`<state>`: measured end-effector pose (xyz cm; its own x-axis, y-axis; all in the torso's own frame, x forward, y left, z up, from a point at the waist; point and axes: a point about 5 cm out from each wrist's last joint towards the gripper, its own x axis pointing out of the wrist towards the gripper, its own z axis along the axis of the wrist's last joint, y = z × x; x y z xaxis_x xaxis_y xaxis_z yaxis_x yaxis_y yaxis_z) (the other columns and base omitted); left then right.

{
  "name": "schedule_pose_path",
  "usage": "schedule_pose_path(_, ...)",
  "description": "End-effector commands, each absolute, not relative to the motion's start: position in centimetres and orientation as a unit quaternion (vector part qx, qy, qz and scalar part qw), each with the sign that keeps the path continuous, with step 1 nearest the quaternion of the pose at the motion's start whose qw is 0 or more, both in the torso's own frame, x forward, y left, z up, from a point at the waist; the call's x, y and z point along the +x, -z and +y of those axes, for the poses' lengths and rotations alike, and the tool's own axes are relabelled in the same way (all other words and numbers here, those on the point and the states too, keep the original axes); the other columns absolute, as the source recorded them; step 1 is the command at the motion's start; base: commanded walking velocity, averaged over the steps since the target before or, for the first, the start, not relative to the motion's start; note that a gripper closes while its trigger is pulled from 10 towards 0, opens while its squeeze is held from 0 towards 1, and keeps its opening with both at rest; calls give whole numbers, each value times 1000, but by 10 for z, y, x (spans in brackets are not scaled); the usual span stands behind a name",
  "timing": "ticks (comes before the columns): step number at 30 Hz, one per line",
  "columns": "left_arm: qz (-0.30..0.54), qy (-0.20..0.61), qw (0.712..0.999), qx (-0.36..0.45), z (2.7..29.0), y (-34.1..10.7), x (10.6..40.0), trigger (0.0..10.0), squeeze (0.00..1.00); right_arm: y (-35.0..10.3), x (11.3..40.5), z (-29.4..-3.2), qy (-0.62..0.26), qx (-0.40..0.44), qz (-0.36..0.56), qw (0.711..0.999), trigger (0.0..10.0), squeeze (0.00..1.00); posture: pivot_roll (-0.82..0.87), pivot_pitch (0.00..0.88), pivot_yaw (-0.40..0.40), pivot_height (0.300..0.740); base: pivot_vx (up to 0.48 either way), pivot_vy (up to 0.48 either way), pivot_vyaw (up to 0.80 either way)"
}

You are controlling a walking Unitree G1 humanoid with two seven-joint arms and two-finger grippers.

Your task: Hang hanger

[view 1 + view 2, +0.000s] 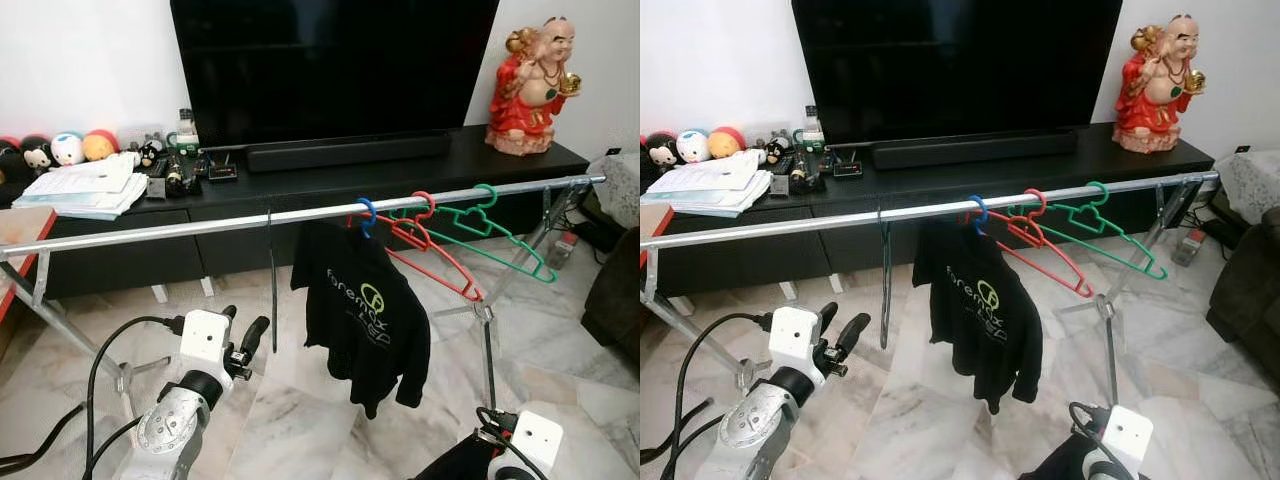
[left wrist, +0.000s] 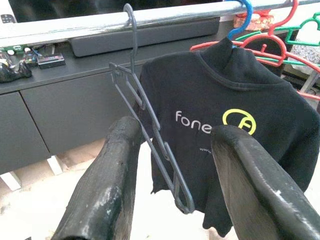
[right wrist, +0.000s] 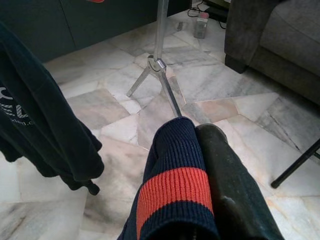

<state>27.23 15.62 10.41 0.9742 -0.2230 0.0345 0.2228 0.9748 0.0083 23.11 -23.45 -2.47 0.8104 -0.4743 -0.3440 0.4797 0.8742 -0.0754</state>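
On the rail (image 1: 200, 226) at twelve o'clock from my left gripper (image 2: 170, 185), whose fingers stand open and empty, the grey hanger (image 2: 150, 135) dangles, light, stiff and slick I judge, best pinched at its shoulder, while my right gripper (image 3: 200, 170) clamps a striped cloth (image 3: 172, 190).

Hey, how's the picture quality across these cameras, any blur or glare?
Eye views: sharp and evenly lit, soft glare on the rail. Left wrist view: left pincer looms large and soft, the grey hanger crisp. Right wrist view: dimmer, the navy and red knit slightly blurred.
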Motion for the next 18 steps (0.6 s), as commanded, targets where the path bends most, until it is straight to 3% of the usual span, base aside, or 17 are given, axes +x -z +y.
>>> schedule_pose_path(1,-19,114,993,6,154,-108,275,10000,0,22,236,-232,242,8,175,954,10000,0,61,31,30,740,274,0,0)
schedule_pose_path(18,-21,120,992,8,151,-108,275,10000,0,24,238,-219,204,11,179,962,10000,0,63,36,31,740,305,0,0)
